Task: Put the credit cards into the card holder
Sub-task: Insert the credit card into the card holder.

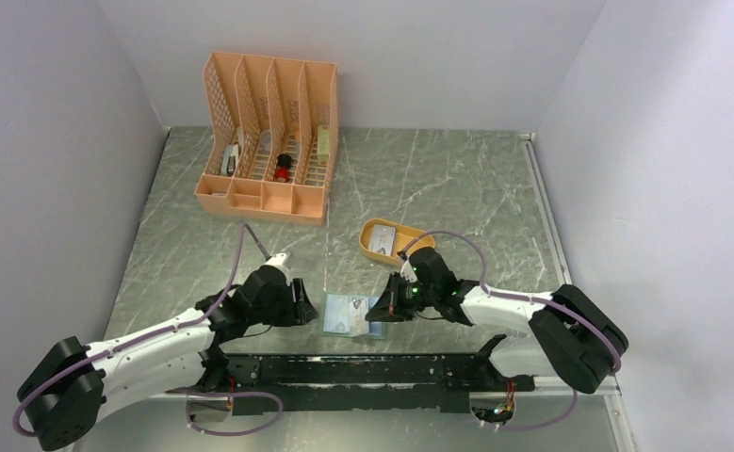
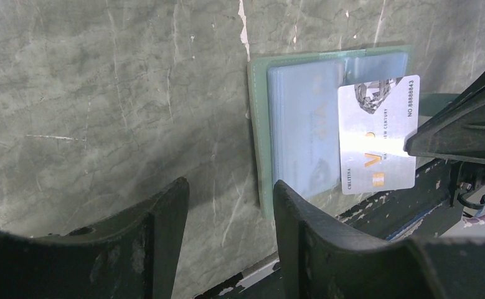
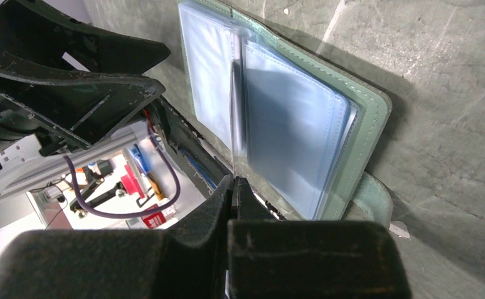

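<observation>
The sage-green card holder (image 1: 351, 316) lies open near the table's front edge, between both grippers, its pale bluish sleeves (image 2: 302, 124) facing up. My right gripper (image 1: 383, 309) is shut on a silver-white credit card (image 2: 376, 134), holding it by one edge over the holder's right half. In the right wrist view this card (image 3: 235, 118) shows edge-on among the sleeves (image 3: 289, 124), pinched at the fingertips (image 3: 235, 184). My left gripper (image 2: 227, 202) stands open at the holder's left edge (image 2: 259, 137), with bare table between its fingers. Another credit card (image 1: 382, 243) lies in the yellow tray.
A mustard-yellow oval tray (image 1: 410, 233) sits just behind the right gripper. A peach lattice desk organizer (image 1: 269, 141) with small items stands at the back left. The black mounting rail (image 1: 363, 372) runs along the near edge, close to the holder.
</observation>
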Robot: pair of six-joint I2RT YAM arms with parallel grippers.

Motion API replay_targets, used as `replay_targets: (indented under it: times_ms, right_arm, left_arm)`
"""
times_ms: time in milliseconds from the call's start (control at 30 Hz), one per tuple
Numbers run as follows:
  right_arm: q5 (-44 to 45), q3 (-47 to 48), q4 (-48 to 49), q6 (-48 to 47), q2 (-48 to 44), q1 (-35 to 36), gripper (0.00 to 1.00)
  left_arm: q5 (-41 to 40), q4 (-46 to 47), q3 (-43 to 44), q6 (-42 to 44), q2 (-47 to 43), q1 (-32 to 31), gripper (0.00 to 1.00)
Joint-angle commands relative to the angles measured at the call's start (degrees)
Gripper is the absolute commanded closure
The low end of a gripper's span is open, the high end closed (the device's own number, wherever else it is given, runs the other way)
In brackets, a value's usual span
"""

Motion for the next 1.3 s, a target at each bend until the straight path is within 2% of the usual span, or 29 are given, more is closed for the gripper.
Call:
replay_targets:
  times_ms: [0, 600, 767, 1267]
  right_arm:
    - [-0.6, -0.8, 1.8, 0.6, 0.9, 0.2, 1.00]
    - [1.7, -3.6, 10.3, 6.3, 2.5, 0.3, 1.00]
    - [2.5, -3.2, 10.3, 5.6, 1.6, 0.3, 1.00]
    - [0.7, -2.4, 12.9, 3.4, 6.5, 1.2, 1.00]
  left_arm:
    - [1.2, 1.5, -0.7, -0.4, -0.6, 0.3, 0.43]
    - [2.4, 3.4, -1.5, -0.7, 0.6, 0.3, 0.44]
    - [2.6, 3.6, -1.6, -0.6, 0.9, 0.3, 0.44]
    - [3.4, 5.0, -2.0, -1.1, 2.1, 0.3, 0.45]
